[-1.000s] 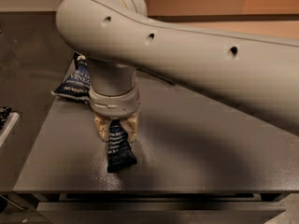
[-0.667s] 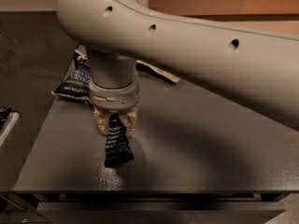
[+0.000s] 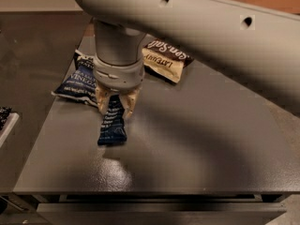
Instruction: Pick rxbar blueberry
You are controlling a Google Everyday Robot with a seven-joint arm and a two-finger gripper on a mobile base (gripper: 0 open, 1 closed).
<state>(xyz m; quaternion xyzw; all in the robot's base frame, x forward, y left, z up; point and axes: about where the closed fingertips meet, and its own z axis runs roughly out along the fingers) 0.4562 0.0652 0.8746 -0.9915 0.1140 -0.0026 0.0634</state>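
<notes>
Hanging from the gripper point(image 3: 116, 110), the rxbar blueberry point(image 3: 111, 125) runs its long axis almost straight from 12 to 6 o'clock, with the lower crimped end swung slightly toward 7. Its dark navy face, crossed by pale lines of text, is turned toward the camera.

The grey table point(image 3: 201, 139) lies bare in a broad sweep from 3 to 5 o'clock of the bar. More bare surface separates the bar from the front edge at 6 o'clock. The table's left edge, out at 8 to 9 o'clock, is the nearer border. A blue chip bag point(image 3: 75, 81) lies at 10 o'clock, just beside the gripper and partly hidden behind the wrist. A brown-and-cream packet point(image 3: 164, 60) lies at 1 o'clock, apart from the bar. The thick pale arm point(image 3: 197, 22) fills the top of the scene from 12 toward 3 o'clock.

The two cream fingers point(image 3: 129, 102) are clamped on the bar's upper end, one on each side, hiding the top of the wrapper between them. The rest of the bar dangles directly below the fingertips, over the left half of the table. Whether its lower end touches the surface cannot be told.
</notes>
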